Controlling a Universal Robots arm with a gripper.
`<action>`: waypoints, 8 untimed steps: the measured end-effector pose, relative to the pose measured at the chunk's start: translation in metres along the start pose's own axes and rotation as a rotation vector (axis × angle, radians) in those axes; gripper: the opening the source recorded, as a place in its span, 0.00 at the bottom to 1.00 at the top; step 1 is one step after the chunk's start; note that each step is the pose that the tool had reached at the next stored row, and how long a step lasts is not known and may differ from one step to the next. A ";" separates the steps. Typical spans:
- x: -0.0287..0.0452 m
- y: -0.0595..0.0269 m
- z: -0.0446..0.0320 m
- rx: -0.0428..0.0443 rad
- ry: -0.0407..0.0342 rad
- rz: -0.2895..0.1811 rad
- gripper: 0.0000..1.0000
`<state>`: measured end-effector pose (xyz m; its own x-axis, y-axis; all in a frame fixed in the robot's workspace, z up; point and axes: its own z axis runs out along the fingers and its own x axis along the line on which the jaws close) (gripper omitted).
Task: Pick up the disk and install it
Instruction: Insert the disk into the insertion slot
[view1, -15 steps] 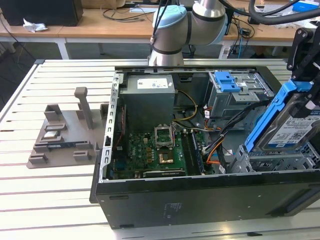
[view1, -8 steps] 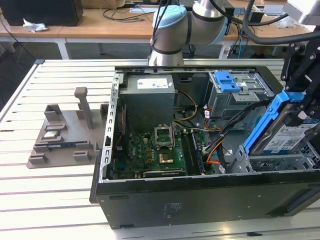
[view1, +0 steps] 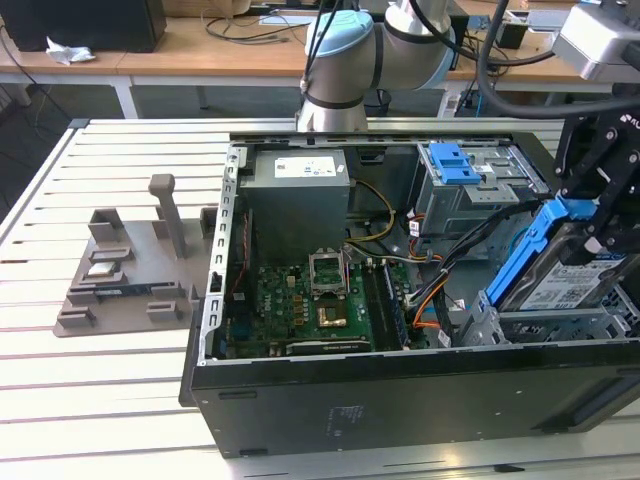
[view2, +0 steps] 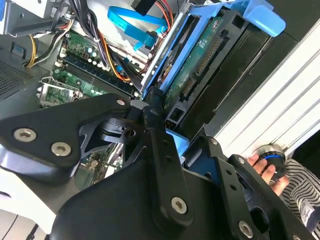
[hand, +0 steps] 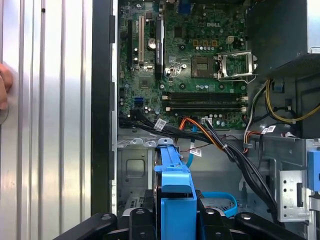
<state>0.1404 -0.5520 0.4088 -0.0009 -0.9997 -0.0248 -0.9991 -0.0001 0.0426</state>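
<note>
The open computer case (view1: 400, 330) lies on the slatted bench (view1: 110, 380), its motherboard (view1: 315, 305) exposed beside the grey power supply (view1: 295, 205). At the case's corner nearest the exterior view's right, the gripper (view1: 600, 215) is clamped on the disk (view1: 575, 275), which stands tilted in its blue bracket with its lower end already in the metal drive bay (view1: 560, 325). By my judgement the picking up is done and installing is in hand; seating it calls for levelling the disk with the bay, clear of the cables (view1: 450, 270).
</note>
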 end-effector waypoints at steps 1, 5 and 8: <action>0.0000 0.0000 0.0001 0.0000 0.0001 0.000 0.36; 0.0000 -0.0001 0.0006 0.0001 -0.0002 0.000 0.38; 0.0000 -0.0001 0.0007 0.0000 0.0001 0.000 0.44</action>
<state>0.1404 -0.5520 0.4081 -0.0009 -0.9997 -0.0248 -0.9991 -0.0002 0.0426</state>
